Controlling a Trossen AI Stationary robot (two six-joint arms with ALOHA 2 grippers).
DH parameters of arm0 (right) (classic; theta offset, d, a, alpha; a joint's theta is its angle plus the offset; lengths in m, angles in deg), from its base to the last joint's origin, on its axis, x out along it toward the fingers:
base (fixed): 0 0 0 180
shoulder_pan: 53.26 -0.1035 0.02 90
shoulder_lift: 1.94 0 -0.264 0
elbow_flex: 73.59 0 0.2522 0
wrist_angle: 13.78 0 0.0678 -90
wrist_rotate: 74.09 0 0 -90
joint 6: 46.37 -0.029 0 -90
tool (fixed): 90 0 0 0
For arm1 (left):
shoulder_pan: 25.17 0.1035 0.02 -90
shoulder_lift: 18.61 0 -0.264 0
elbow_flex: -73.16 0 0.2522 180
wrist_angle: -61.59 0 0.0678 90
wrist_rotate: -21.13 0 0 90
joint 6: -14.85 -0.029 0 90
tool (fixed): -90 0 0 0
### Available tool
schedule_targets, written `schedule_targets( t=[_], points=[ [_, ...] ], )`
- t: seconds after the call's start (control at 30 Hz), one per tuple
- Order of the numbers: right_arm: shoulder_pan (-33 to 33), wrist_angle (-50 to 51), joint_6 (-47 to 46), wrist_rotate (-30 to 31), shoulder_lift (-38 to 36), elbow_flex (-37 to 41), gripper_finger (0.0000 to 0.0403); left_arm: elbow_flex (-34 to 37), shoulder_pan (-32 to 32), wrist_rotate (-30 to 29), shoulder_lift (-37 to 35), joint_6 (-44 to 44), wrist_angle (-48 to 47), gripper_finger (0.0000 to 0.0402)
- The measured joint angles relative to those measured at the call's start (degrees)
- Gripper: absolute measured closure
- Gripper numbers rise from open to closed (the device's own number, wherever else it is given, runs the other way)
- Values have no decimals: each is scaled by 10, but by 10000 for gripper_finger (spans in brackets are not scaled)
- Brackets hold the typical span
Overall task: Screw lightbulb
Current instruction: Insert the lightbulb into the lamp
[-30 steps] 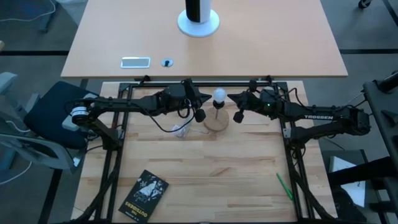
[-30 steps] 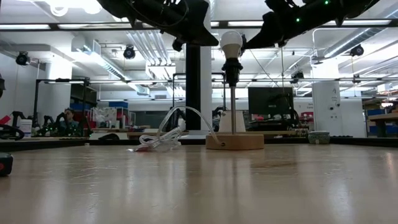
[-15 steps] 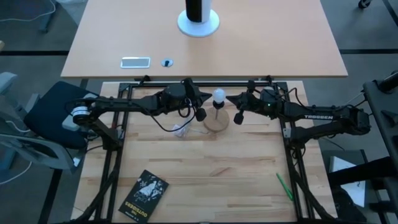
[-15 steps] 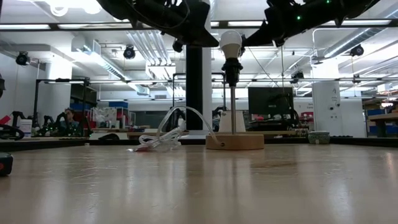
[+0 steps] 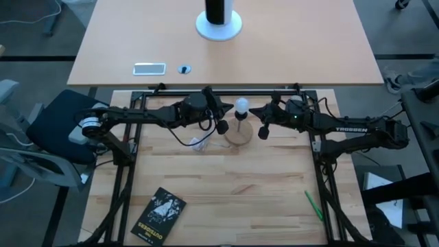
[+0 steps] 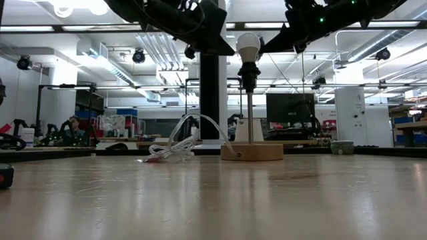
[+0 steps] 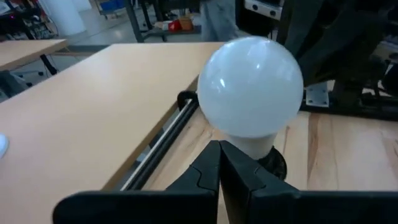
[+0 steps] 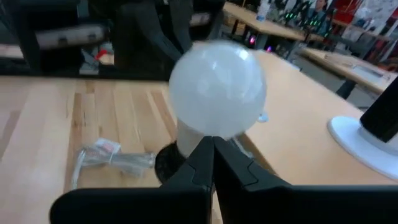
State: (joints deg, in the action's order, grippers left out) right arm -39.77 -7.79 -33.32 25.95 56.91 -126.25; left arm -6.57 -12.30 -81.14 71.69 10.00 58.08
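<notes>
The white globe lightbulb stands upright in the black socket of a thin post on a round wooden base. My left gripper is shut and points level at the bulb from the table's left. Its tips are just below the globe. My right gripper is shut too and points at the bulb from the right, with its tips at the bulb's neck under the globe. My left gripper's shut tips stand right beside the bulb's neck; I cannot tell whether they touch it. My right gripper's shut tips stand right beside the neck on the other side; I cannot tell whether they touch it.
A white cord with a clear wrapper lies left of the wooden base. A dark book lies near the front left and a green pen at the front right. On the far table stand a white cylinder and a phone.
</notes>
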Motion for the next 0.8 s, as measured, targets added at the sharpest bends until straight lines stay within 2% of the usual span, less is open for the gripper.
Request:
schedule_targets(
  t=[0.1, 0.27, 0.37, 0.8],
  points=[
    [0, 10, 0, 10, -8, 0, 403, 0, -4, 4, -16, 10, -31, 401],
    [4, 12, 25, 51, -12, 0, 403, 0, -5, 87, -22, 9, -20, 401],
    [11, -6, 34, 50, -6, 0, 403, 0, -5, 87, -16, 6, 19, 401],
    [4, -23, 34, 2, 13, 0, 403, 0, 1, 42, 3, -2, 33, 401]
  ],
)
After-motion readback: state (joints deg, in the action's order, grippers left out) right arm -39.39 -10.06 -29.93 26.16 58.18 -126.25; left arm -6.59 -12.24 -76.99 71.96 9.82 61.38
